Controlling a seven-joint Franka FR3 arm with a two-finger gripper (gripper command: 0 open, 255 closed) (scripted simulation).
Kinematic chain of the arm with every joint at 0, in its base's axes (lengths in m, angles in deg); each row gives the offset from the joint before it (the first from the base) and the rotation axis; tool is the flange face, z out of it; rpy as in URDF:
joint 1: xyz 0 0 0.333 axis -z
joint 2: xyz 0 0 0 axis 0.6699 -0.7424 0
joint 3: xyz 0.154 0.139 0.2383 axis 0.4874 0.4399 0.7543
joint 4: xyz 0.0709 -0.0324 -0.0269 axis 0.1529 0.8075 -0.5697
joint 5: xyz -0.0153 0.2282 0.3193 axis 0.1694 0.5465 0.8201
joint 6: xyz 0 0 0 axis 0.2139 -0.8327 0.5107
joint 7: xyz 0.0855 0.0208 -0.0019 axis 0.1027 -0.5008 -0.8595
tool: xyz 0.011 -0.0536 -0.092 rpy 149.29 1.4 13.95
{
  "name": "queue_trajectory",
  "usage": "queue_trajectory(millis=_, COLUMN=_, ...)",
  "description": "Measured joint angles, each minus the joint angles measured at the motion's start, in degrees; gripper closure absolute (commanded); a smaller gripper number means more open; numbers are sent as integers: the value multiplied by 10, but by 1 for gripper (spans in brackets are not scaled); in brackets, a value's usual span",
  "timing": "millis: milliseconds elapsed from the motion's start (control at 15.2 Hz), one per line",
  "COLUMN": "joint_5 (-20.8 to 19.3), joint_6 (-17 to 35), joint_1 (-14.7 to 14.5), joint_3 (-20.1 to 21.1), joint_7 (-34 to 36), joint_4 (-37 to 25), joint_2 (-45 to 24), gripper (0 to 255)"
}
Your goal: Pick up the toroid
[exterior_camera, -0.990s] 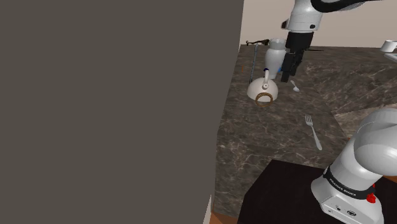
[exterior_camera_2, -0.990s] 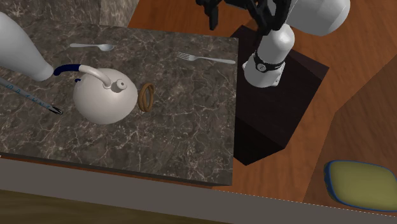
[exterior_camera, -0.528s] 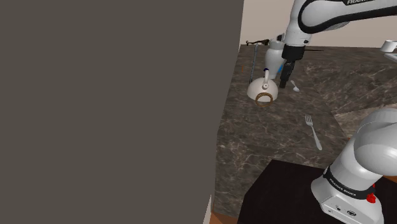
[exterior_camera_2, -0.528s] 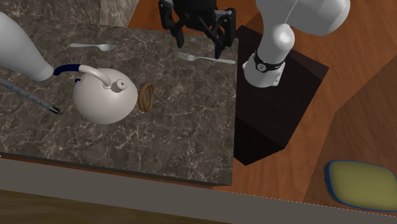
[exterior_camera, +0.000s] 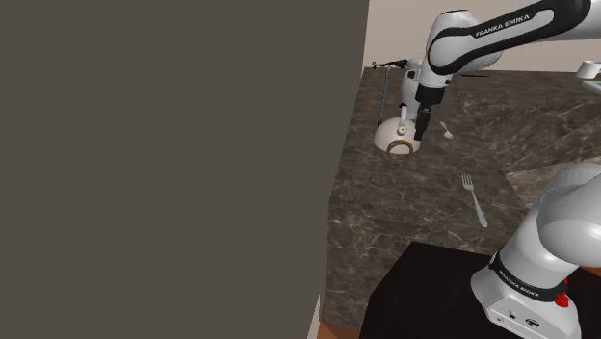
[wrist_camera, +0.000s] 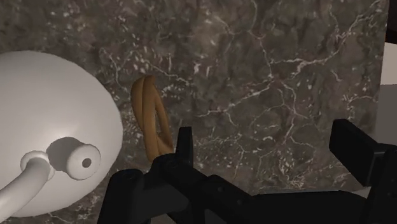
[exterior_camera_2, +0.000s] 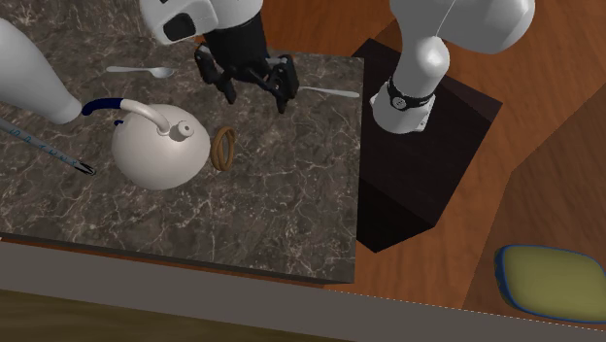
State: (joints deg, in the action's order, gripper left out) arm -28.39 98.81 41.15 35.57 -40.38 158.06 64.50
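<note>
As toroid [exterior_camera_2: 224, 148] flanks kettle [exterior_camera_2: 153, 157], gripper [exterior_camera_2: 256, 100] gapes.

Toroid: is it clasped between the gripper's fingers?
No, the toroid stands on the counter beside the kettle; the open gripper hangs clear of it.

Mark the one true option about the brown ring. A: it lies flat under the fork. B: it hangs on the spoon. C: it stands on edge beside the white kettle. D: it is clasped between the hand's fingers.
C: the brown ring stands on its edge beside the white kettle, away from the fork, and the open hand has not clasped it.
</note>
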Motion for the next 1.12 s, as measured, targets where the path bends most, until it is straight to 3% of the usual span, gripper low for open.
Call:
queue_trajectory(millis=528, joint_5=77, joint_6=103, joint_1=-30, joint_3=-76, joint_7=-193, joint_4=-75, joint_2=-179, gripper=0)
queue_trajectory(millis=1056, joint_5=115, joint_6=151, joint_1=-31, joint_3=-84, joint_7=-238, joint_4=-65, joint_2=-204, gripper=0)
queue_trajectory(millis=1122, joint_5=119, joint_6=152, joint_1=-31, joint_3=-85, joint_7=-241, joint_4=-66, joint_2=-204, gripper=255)
